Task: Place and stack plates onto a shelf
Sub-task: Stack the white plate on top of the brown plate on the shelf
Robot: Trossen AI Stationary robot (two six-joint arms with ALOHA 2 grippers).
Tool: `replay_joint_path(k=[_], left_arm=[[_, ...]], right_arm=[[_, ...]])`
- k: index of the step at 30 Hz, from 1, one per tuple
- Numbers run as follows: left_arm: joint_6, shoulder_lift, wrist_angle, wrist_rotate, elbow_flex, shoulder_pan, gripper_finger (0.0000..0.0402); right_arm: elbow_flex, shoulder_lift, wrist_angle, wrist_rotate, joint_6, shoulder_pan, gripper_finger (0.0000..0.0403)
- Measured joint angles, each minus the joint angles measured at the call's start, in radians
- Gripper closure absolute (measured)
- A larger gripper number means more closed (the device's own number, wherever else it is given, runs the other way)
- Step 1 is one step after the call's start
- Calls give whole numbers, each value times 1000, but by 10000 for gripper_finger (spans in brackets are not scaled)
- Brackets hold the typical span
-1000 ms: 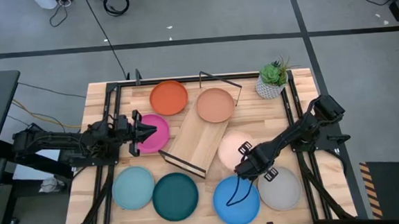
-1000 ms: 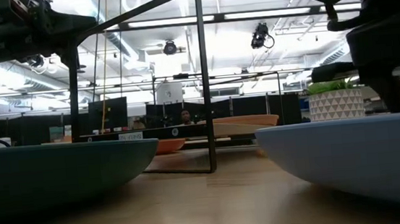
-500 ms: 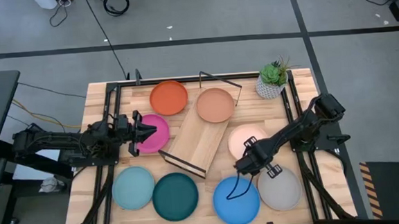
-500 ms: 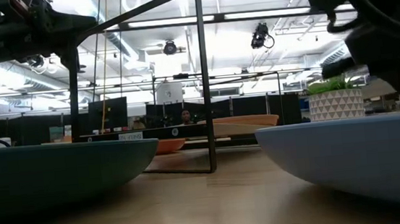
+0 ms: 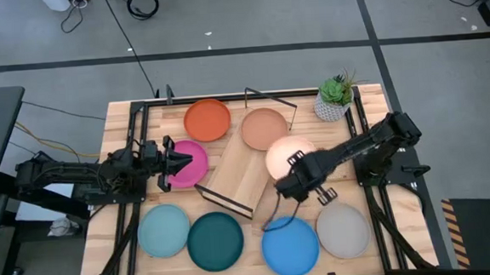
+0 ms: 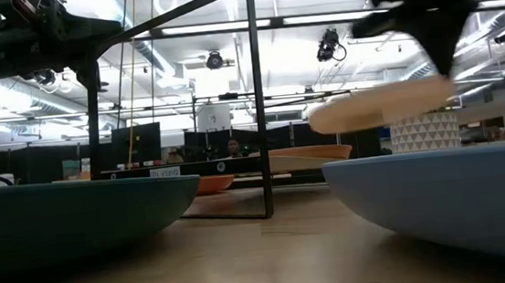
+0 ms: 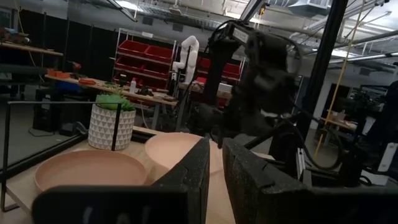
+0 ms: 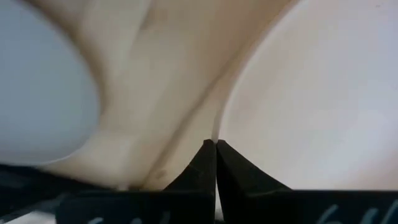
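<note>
My right gripper [image 5: 296, 179] is shut on the cream plate [image 5: 285, 155], which hangs in the air by the right end of the shelf [image 5: 245, 170]; the low view shows this plate [image 6: 382, 106] above the table. My left gripper [image 5: 186, 161] hovers slightly open over the magenta plate [image 5: 194, 164]. The brown plate [image 5: 264, 129] lies on the shelf's far end. Orange [image 5: 207, 120], pale blue [image 5: 164, 229], dark teal [image 5: 215, 240], bright blue [image 5: 290, 246] and grey [image 5: 343, 230] plates rest flat on the tabletop. My right gripper pinches the cream plate's rim [image 8: 219, 127] between its two fingers, on the plate's near edge [image 5: 291, 172]. The fingers come from the table's right side. The plate is lifted clear and slightly tilted, reaching away from the gripper toward the far edge.
A potted plant [image 5: 334, 98] in a white pot stands at the far right corner. The shelf lies slantwise, with black wire frames at its far end [image 5: 270, 97] and near end [image 5: 223, 203]. Black rails run along both sides of the slatted tabletop [image 5: 134, 127].
My right gripper has raised the cream plate off the table and carried it toward the far edge and a little left, toward the shelf's right end. The plate now hangs clear above the table, where before it sat low. The left arm has kept still.
</note>
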Motion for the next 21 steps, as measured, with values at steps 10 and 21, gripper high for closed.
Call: replay_joint_path(k=[10, 21], left_arm=[[50, 0, -10, 0, 0, 0, 351], [23, 0, -38, 0, 0, 0, 351]], right_arm=[[26, 0, 208, 70, -319, -288, 397], [5, 1, 435, -59, -492, -478, 397]])
